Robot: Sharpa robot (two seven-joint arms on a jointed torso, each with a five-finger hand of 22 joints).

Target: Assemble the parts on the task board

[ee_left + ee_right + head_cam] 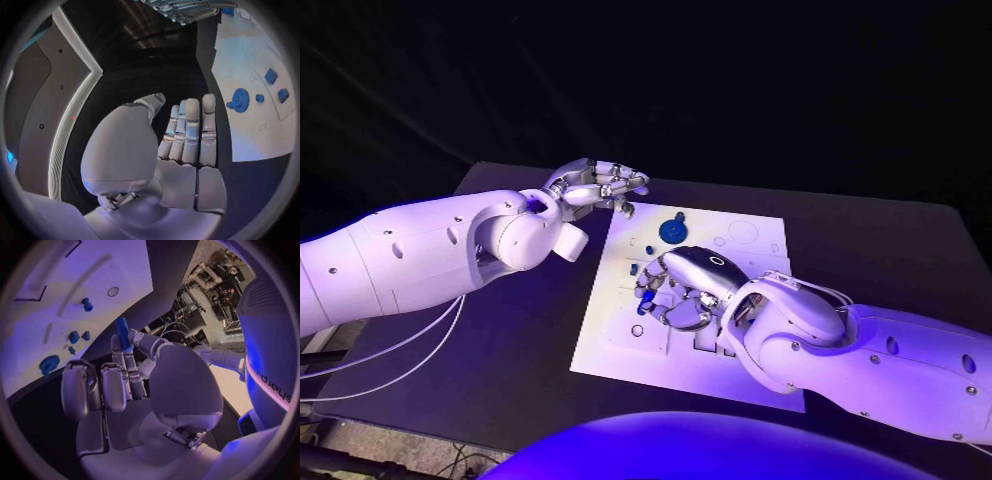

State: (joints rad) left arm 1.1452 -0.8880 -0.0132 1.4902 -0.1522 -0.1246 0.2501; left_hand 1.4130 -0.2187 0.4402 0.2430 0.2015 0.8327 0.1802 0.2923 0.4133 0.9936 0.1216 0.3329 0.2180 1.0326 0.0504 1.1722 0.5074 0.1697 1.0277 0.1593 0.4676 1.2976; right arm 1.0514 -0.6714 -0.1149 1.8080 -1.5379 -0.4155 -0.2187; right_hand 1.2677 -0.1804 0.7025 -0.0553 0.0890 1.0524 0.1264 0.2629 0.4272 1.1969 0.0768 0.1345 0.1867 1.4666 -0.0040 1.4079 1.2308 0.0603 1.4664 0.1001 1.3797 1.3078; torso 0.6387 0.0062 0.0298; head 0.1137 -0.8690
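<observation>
One white task board [625,350] tops the black table [502,380].

Task board [733,375]: white. Gear part [674,230]: blue. Small block parts [270,76]: blue. Rod part [122,333]: blue. Tabletop [516,370]: black. Left robot hand [599,187] and right robot hand [678,292]: silver.

Right hand [687,290] covers the task board's [747,380] middle, hiding whatever parts sit beneath; the slim blue part [122,333] it pinches is half buried between fingers
</observation>
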